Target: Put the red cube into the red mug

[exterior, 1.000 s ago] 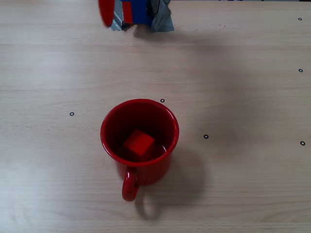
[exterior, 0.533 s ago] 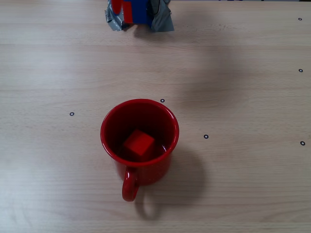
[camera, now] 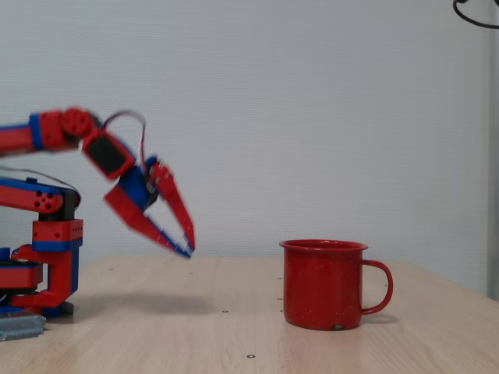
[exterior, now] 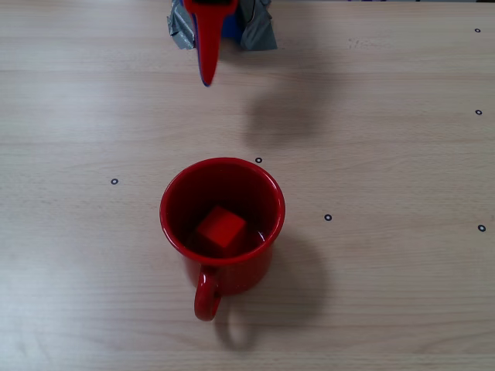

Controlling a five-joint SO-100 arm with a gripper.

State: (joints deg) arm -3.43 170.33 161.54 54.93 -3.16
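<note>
At the left of the side-on fixed view, the red-and-blue arm's base stands at the table's edge, and its gripper hangs in the air, tilted down toward the table, with its 2 pointed fingers meeting at the tips and nothing between them. From above, only 1 long red finger shows, pointing down the picture toward the mug from the taped-down base. Further right, well apart from the gripper, the red mug stands upright on the wooden table, handle turned away from the arm. The red cube lies on the mug's bottom, resting on a tilt near the wall on the handle side, so the task looks done. What could go wrong now is mostly a matter of the arm: if it swung forward or dropped while folding home, a fingertip could clip the rim and tip or shove the mug, spilling the cube. With this much clear table between them, that risk seems small.
</note>
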